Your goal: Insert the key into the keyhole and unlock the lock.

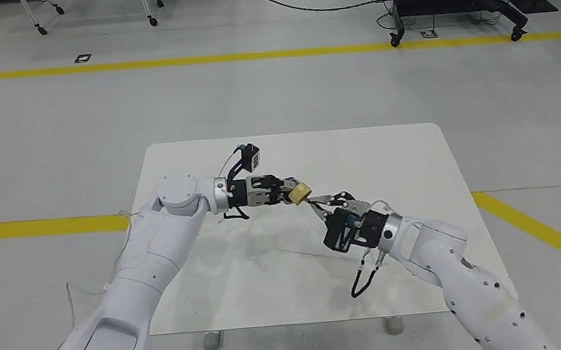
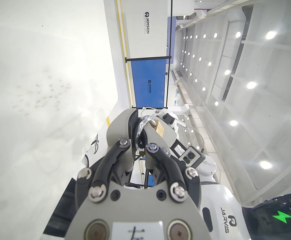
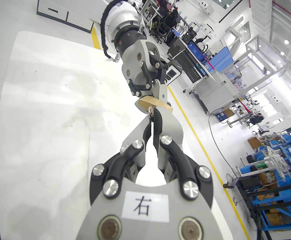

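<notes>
Key (image 3: 150, 111) is sitting pinched in the right hand (image 3: 154, 117), pointing tip-first at the lock (image 3: 147, 103) the left hand (image 3: 158, 94) is gripping just ahead.

Right hand (image 3: 152, 118) base: white label (image 3: 145, 205), one black Chinese character. Left hand (image 2: 142, 133) base: second label (image 2: 137, 231), character cut off at picture edge. Seen from above, left hand at 10 o'clock of right hand. White wall panel (image 2: 145, 34): dark logo plus lettering. Blue panel (image 2: 149, 86): same.
</notes>
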{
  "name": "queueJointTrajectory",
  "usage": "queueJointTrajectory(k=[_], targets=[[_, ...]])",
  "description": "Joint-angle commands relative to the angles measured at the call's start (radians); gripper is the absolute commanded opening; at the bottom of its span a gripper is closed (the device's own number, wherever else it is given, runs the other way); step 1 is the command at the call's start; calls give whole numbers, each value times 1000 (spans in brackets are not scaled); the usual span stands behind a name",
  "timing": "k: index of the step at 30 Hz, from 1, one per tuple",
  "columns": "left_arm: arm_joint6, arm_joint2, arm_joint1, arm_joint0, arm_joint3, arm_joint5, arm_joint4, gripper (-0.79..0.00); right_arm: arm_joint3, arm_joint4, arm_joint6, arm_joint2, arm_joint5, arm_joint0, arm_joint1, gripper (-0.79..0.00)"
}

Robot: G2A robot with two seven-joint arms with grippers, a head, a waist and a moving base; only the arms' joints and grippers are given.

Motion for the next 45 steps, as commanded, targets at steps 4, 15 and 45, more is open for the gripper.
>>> queueJointTrajectory(k=[4,15,45], targets=[[4,-11,3,9,-12,-49,-2,-785,53,212,39,10,-46,16,-7,-785],[33,-27,9,28,-38,-85,7,-785,100,381,90,27,-113,51,-8,-705],[98,-51,6,31,-27,-4,-54,-785,-117,-330,130,-147,434,-106,-26,-502]])
